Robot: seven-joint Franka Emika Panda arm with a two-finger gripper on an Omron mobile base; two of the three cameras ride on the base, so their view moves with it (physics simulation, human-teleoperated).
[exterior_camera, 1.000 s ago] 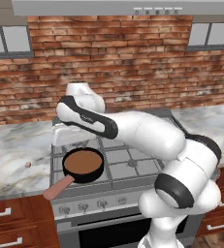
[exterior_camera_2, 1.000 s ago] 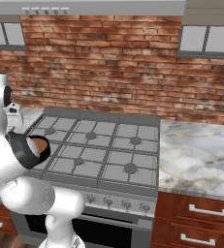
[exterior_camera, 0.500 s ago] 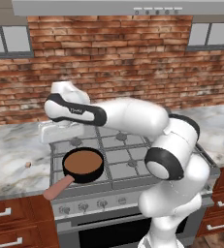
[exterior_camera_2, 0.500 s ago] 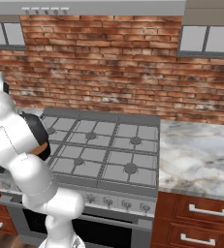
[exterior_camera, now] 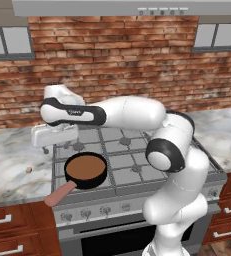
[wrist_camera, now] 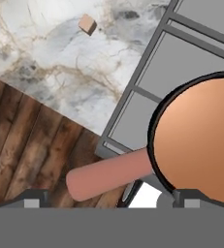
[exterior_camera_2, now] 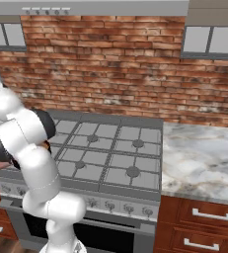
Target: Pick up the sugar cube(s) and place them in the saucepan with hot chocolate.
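a home kitchen: gas stove (exterior_camera_2: 105, 153), marble counter (exterior_camera_2: 199, 158), brick wall (exterior_camera_2: 110, 64), wooden drawers (exterior_camera_2: 204, 225)

arm: reaching left, bent | gripper (exterior_camera: 47, 148): pointing down, jaws apart

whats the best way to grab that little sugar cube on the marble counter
Take the sugar cube across two opposite flat side faces, coming straight down from above. It lies alone on the marble counter, apart from the saucepan, so nothing blocks open fingers. It sits turned relative to the counter's edge, so the gripper probably needs rotating to match.
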